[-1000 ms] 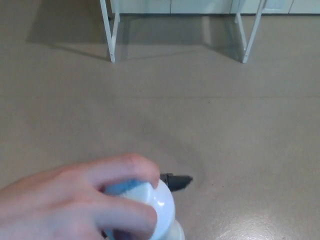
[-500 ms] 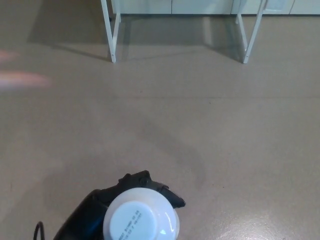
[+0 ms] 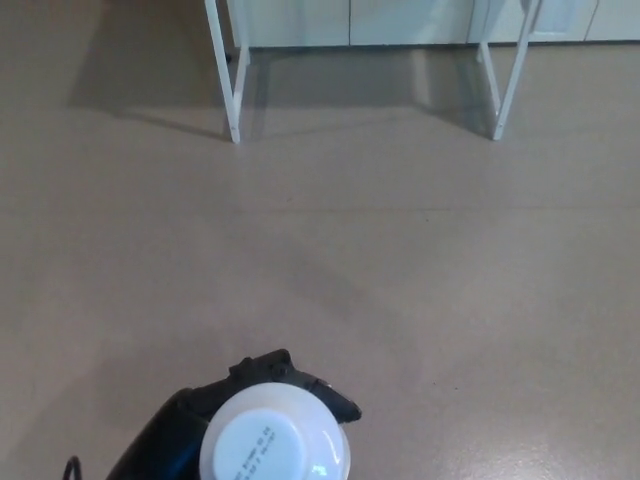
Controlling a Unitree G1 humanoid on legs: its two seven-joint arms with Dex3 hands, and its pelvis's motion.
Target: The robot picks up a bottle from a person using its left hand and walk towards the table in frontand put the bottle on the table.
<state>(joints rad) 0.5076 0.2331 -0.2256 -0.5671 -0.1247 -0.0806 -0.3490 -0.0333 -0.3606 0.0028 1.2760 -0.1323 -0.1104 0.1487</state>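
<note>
At the bottom of the head view I look straight down on a white bottle [image 3: 275, 443], its round cap with small printed text facing the camera. My left hand [image 3: 215, 415] is black and wraps the bottle from behind and the left, with its fingers [image 3: 325, 393] curled round the far side. The bottle stands upright in that hold, above the floor. My right hand does not show. Only the legs of the white table [image 3: 232, 85] appear at the top of the picture.
Two white table legs stand on the beige floor, one at upper left and one at upper right [image 3: 506, 85]. Pale cabinet fronts [image 3: 400, 20] run behind them. A thin black cable [image 3: 72, 468] shows at the bottom left.
The person's hand covering the bottle has pulled away to the left and gone from view. The bottle stays in my left hand. The table legs have shifted slightly down the picture, so the camera moved.
</note>
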